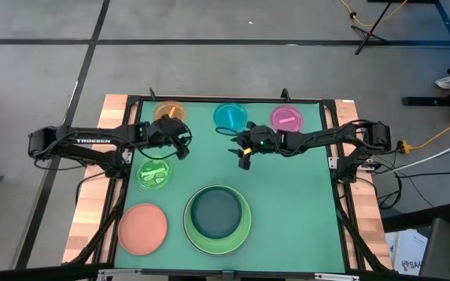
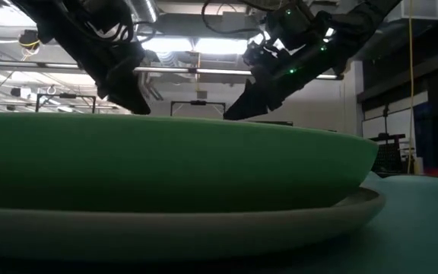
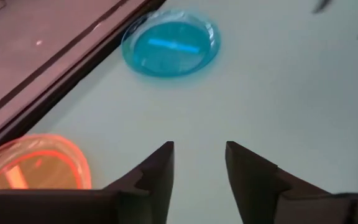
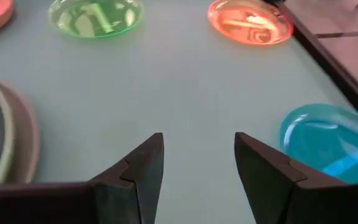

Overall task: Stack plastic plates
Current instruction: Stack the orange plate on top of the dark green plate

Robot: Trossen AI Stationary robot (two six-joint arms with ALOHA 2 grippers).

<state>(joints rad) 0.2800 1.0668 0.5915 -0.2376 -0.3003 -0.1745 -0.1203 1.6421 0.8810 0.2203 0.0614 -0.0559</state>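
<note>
My left gripper (image 1: 184,145) is open and empty above the mat, between the orange plate (image 1: 170,112) and the translucent green plate (image 1: 155,172). Its wrist view shows the orange plate (image 3: 33,163) and the cyan plate (image 3: 169,43) ahead. My right gripper (image 1: 243,154) is open and empty, just near of the cyan plate (image 1: 230,116). The magenta plate (image 1: 286,119) lies at the far right. The dark teal plate (image 1: 216,213) sits in the light green plate (image 1: 241,234), which rests on the grey-white plate (image 2: 280,228). The salmon plate (image 1: 142,228) lies at the near left.
The plates lie on a green mat (image 1: 303,195) inside a dark frame (image 1: 330,117). Bare mat shows in the middle and at the near right. In the low view the plate stack (image 2: 166,160) fills the foreground, and both grippers hang above it.
</note>
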